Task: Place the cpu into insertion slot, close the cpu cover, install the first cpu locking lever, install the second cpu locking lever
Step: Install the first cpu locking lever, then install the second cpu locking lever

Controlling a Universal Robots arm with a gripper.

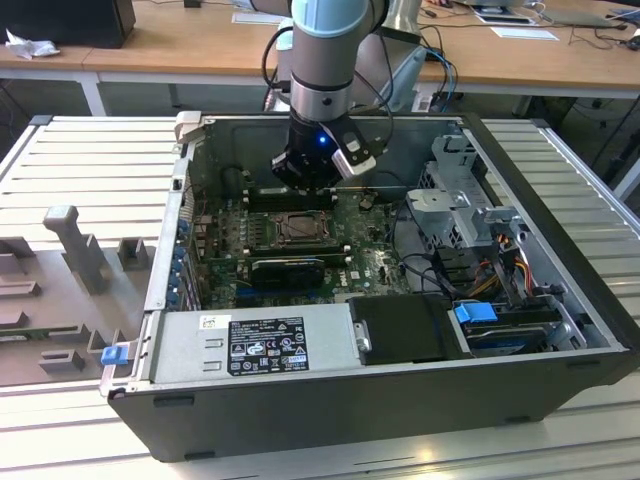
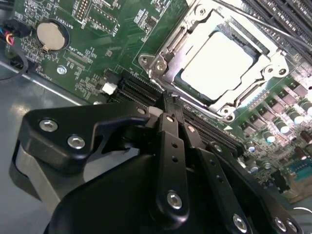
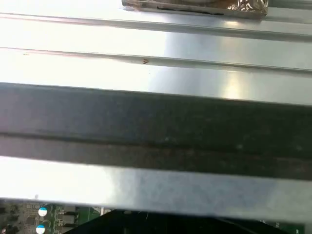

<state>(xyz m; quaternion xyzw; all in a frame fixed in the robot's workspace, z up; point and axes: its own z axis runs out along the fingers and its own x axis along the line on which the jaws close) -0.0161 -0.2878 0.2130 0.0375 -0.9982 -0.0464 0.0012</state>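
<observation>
The cpu lies flat in the insertion slot, its pale metal face showing through the window of the cpu cover, which lies down over it. A thin lever rod runs along the socket's far side. In the second wrist view my gripper hovers just beside the socket over the long black slots, its two black fingers pressed together with nothing between them. In the exterior view the gripper hangs inside the open computer case, just behind the insertion slot.
The green motherboard carries a coin battery and long black memory slots. A power supply lines the case's front, and a drive cage with cables stands on the exterior view's right. Grey fixtures stand outside the case. The case wall is close by.
</observation>
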